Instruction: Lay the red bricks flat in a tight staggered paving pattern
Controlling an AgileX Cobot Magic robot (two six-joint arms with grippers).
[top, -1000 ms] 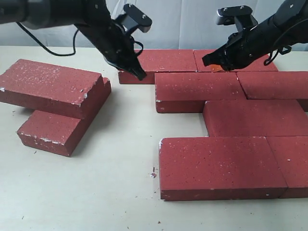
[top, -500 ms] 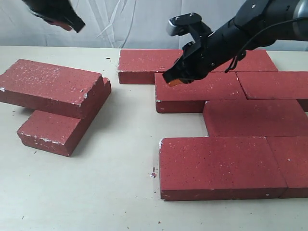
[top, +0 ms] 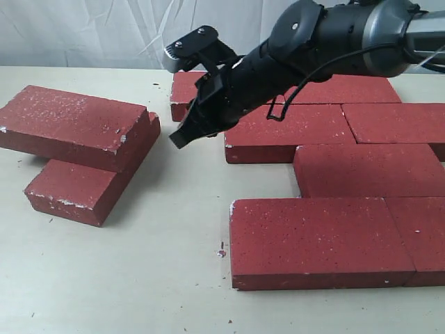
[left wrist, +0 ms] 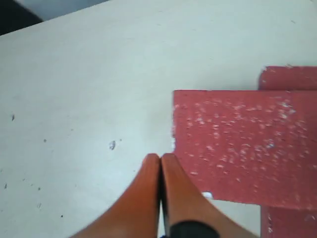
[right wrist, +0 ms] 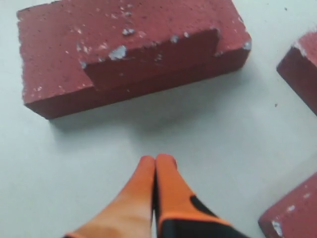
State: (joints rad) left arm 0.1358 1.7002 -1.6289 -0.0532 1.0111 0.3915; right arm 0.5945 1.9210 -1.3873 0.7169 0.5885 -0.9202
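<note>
Tabletop [top: 139,271] carries nine red bricks [top: 320,240]: seven paved, two stacked; left gripper [left wrist: 161,159], right gripper [right wrist: 156,162] clenched empty.

We see a pale, cream-coloured surface [top: 139,278] spreading across the whole scene, matte and lightly dusted with dark specks and crumbs. In the exterior view we pick out one small pinkish fragment [top: 221,252] lying on it near the front, alone on a bare patch. Beyond the surface's far edge we see a white, creased backdrop [top: 83,31] hanging.

Right arm [top: 327,35] stretched across middle; right jaws, left jaws pinched together.
</note>
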